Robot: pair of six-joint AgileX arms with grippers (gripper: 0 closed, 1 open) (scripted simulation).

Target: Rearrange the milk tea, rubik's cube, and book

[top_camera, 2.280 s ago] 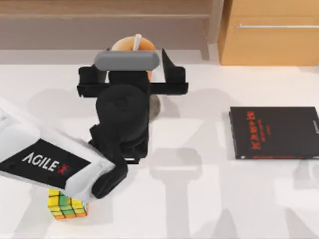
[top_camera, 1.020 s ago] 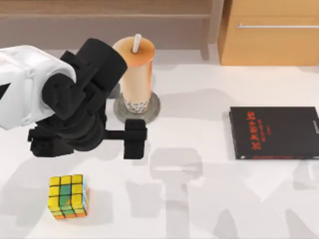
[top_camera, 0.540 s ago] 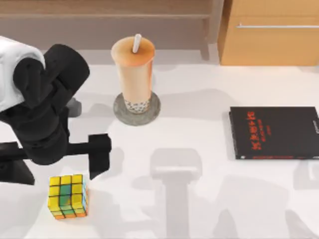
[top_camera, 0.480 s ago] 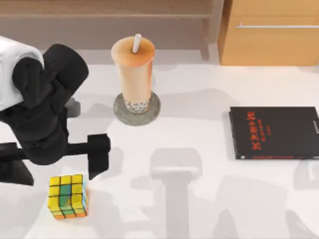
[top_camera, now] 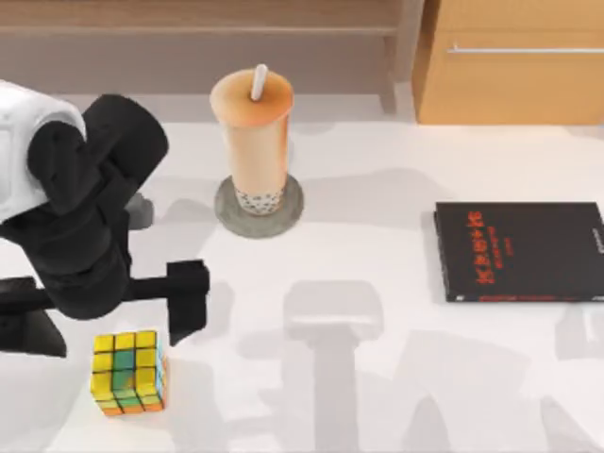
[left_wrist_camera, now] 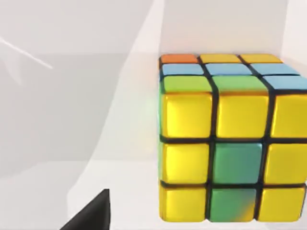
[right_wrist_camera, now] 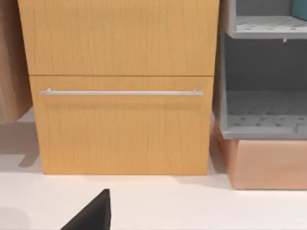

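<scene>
The rubik's cube (top_camera: 129, 371) sits at the front left of the table, mostly yellow with some green squares; it looms close in the left wrist view (left_wrist_camera: 232, 139). My left gripper (top_camera: 111, 330) hovers just behind and above it, open wide, one finger (top_camera: 188, 300) off to the cube's right. The milk tea (top_camera: 254, 142) stands upright on a grey coaster (top_camera: 283, 215) at the back, free of both grippers. A teal sliver (right_wrist_camera: 301, 7) shows in a shelf; it is not the book. One black finger (right_wrist_camera: 93, 211) of my parked right gripper faces a wooden drawer.
A thin black book with red lettering (top_camera: 519, 252) lies flat at the right. A wooden cabinet with a drawer handle (top_camera: 524, 49) stands at the back right, seen close as (right_wrist_camera: 120, 91). A grey open shelf (right_wrist_camera: 264, 120) is beside it.
My left arm has swung from the milk tea toward the front left, leaving the cup on its coaster. In the last half second it edged slightly nearer the cube.
</scene>
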